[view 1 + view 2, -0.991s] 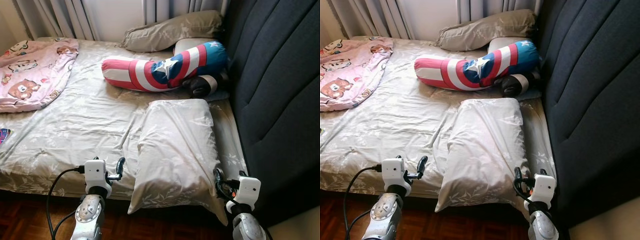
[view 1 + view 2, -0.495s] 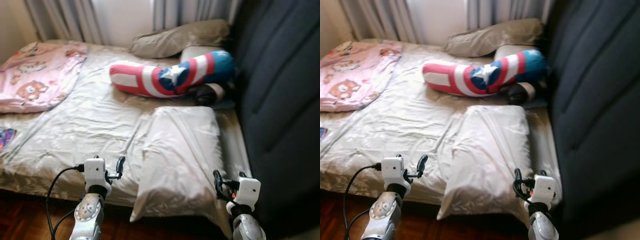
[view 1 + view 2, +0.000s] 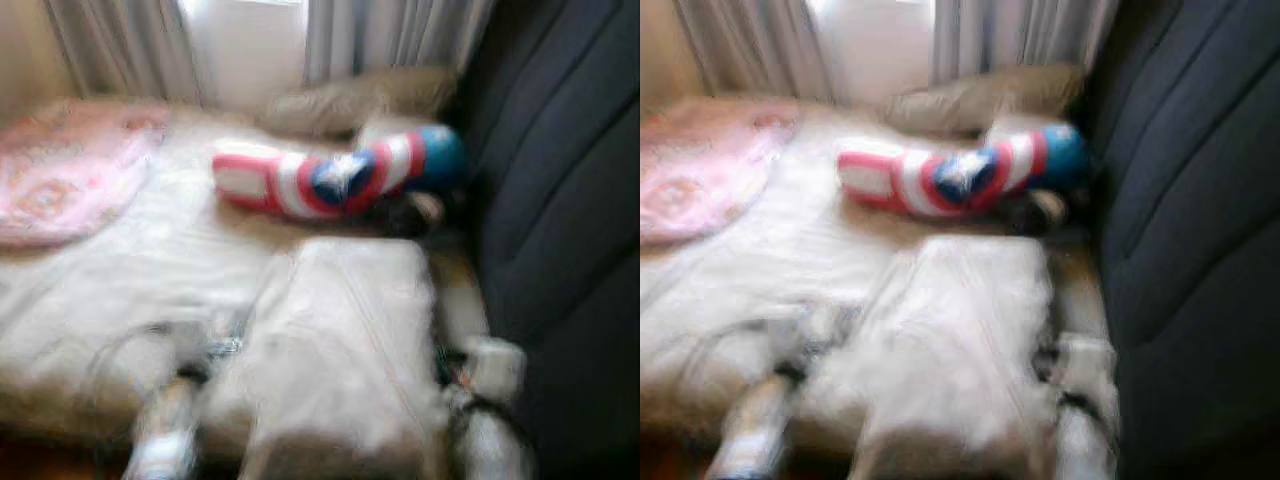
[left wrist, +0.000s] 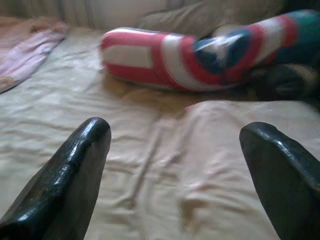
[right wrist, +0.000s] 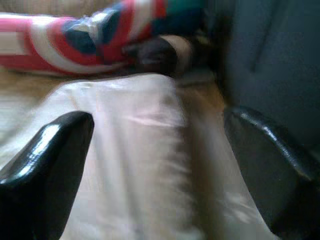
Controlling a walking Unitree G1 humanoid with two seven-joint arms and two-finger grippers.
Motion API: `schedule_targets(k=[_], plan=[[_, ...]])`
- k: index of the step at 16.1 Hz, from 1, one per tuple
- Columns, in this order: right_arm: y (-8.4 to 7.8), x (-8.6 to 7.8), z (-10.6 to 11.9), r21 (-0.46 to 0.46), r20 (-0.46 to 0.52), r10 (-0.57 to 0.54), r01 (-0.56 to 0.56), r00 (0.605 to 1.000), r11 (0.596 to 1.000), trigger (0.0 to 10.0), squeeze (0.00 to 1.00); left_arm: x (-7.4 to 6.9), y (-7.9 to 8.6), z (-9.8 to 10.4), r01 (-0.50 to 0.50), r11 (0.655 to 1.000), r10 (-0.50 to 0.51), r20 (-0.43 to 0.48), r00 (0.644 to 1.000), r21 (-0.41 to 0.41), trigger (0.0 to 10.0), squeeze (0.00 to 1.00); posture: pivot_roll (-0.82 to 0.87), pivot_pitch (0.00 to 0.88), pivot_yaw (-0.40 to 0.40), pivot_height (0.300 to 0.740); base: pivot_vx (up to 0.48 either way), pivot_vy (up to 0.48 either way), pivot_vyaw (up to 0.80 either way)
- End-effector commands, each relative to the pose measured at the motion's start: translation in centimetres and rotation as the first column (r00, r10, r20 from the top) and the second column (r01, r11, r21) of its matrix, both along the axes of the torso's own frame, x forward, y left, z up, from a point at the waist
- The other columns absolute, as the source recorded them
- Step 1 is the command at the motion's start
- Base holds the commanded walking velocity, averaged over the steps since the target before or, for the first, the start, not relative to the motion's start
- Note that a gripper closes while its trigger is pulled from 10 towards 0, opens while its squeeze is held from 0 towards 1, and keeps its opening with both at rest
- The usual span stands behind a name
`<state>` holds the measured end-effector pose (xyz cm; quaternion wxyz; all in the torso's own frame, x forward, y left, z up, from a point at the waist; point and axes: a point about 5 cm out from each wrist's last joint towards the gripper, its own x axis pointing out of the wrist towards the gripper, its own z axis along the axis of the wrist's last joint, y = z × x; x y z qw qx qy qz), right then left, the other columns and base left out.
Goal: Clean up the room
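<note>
Bed [image 3: 120, 300]: covered by a pale beige sheet, head views blurred; landmark for all below.
Headboard [image 3: 560, 200]: dark blue, padded, along the bed's right side.
Curtains [image 3: 390, 35]: grey, hanging behind the far end of the bed, bright gap between them.
White pillow [image 3: 345, 340]: lying on the near right part of the bed, just beside the headboard, long side pointing away from the robot.
Pink blanket [image 3: 65, 165]: bunched at the far left corner of the bed, well apart from the white pillow.
Striped bolster [image 3: 335, 180]: red, white and blue with a star, lying across the far half of the bed, beyond the white pillow.
Beige pillow [image 3: 360, 95]: at the far end of the bed, behind the striped bolster, below the curtains.
Dark cushion [image 5: 157, 52]: small, tucked between the striped bolster and the headboard.
Left gripper [image 4: 175, 155]: over the near edge of the bed, left of the white pillow; fingers spread wide, nothing between them.
Right gripper [image 5: 160, 155]: over the near right corner of the bed, at the white pillow's right edge; fingers spread wide, holding nothing.
</note>
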<state>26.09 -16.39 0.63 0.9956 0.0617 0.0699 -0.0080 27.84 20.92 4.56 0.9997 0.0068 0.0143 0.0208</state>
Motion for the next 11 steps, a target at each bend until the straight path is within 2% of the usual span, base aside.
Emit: schedule_targets(k=[1, 5, 11], plan=[[-1.76, -0.72, -0.45, -0.024, -0.023, -0.045, 0.044, 0.999, 0.999, 10.0, 0.00, 0.63, -1.62, 0.35, 0.038, 0.999, -0.038, 0.014, 0.999, -0.033, 10.0, 0.00, -0.01, 0.000, -0.074, 0.740, 0.000, 0.000, 0.00], [-1.91, -0.57, -0.26, -0.027, -0.018, -0.050, 0.050, 0.999, 0.998, 10.0, 0.00, 0.82, -1.61, 0.69, 0.039, 0.999, -0.038, 0.020, 0.999, -0.035, 10.0, 0.00, -0.02, 0.020, -0.071, 0.740, 0.000, 0.000, 0.00], [-1.32, 0.07, 0.21, -0.034, -0.010, 0.006, -0.006, 1.000, 0.999, 10.0, 0.00, 1.29, -2.09, 1.33, 0.046, 0.998, -0.044, 0.039, 0.998, -0.050, 10.0, 0.00, -0.02, 0.043, -0.069, 0.740, 0.000, 0.000, 0.00]])
